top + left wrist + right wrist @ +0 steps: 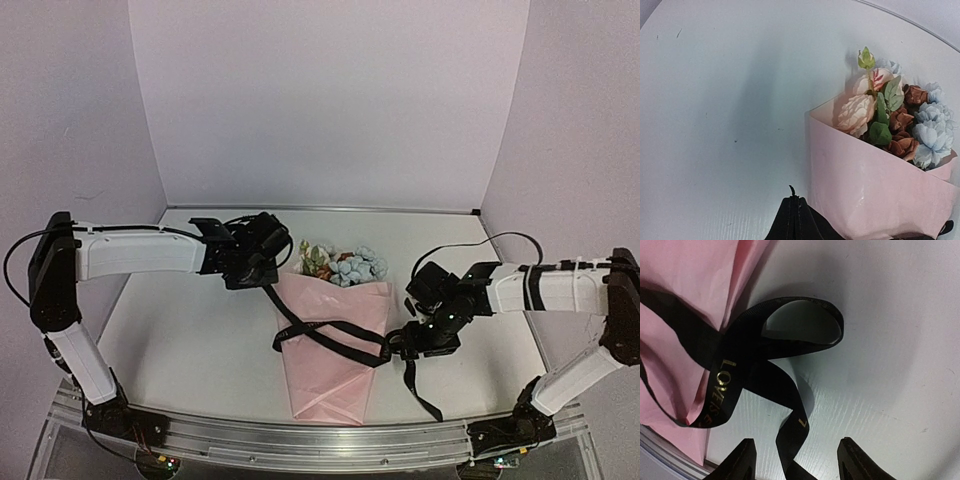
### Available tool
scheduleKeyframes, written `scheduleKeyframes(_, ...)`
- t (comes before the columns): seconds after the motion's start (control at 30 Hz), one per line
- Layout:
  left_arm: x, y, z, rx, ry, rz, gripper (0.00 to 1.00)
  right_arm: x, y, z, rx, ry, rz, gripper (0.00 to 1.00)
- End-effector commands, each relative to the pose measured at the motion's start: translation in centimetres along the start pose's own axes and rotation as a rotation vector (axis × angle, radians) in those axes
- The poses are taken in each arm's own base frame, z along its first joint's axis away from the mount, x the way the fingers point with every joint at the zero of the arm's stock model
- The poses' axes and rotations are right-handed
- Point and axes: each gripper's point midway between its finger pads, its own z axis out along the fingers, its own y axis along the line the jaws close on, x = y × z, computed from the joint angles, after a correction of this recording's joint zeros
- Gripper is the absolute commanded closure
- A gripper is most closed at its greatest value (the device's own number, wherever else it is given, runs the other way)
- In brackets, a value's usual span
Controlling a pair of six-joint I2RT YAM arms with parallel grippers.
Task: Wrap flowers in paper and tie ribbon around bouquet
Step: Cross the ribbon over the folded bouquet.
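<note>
The bouquet lies mid-table: pale pink paper (330, 350) forms a cone around the flowers (345, 265), whose blooms point away from me. The black ribbon (325, 335) crosses the cone in two strands. My left gripper (264, 264) hovers at the cone's upper left, shut on one end of the ribbon; a black tip pokes from the closed fingers (794, 210), beside the paper (875, 190) and flowers (890, 120). My right gripper (408, 343) is at the cone's right edge. It stands open (797, 462) with a gold-lettered ribbon (790, 435) strand running loose between its fingertips, past a loop.
The ribbon's free tail (422, 388) trails toward the near edge by the right arm. An aluminium rail (300, 440) runs along the table's front. White walls close the back and both sides. Bare tabletop (190, 330) lies left of the bouquet.
</note>
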Motion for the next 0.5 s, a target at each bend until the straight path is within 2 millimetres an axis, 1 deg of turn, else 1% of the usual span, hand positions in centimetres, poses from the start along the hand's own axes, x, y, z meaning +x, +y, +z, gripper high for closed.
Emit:
scheduleKeyframes(0.0,-2.3,0.8,-1.3,0.048,-0.063,-0.04,1.0,-0.5,-0.4,2.2,0.055,-0.028,0.002,0.45)
scheduleKeyframes(0.1,-2.7,2.6,-1.4,0.036,-0.073,-0.064,1.0,-0.4,-0.4,3.3,0.064,-0.013,0.025,0.51)
scheduleKeyframes(0.17,-2.7,4.1,-1.3,0.028,-0.072,-0.085,1.0,-0.2,-0.5,3.8,0.071,-0.003,0.042,0.57)
scheduleKeyframes(0.2,-2.8,4.8,-1.4,0.025,-0.076,-0.096,1.0,-0.1,-0.6,4.0,0.073,-0.003,0.054,0.61)
scheduleKeyframes(0.27,-2.9,6.1,-1.6,0.015,-0.083,-0.118,1.0,-0.1,-0.7,4.1,0.079,-0.007,0.071,0.75)
scheduleKeyframes(0.37,-2.4,8.6,-1.6,-0.019,-0.08,-0.156,1.0,-0.2,-1.5,3.3,0.117,-0.026,0.078,0.96)
scheduleKeyframes(0.4,-2.1,9.6,-1.5,-0.036,-0.077,-0.17,1.0,-0.2,-1.8,2.7,0.138,-0.031,0.071,1.0)
scheduleKeyframes(0.47,-1.6,11.8,-1.4,-0.081,-0.074,-0.198,1.0,-0.3,-3.1,1.2,0.215,-0.038,0.053,1.0)
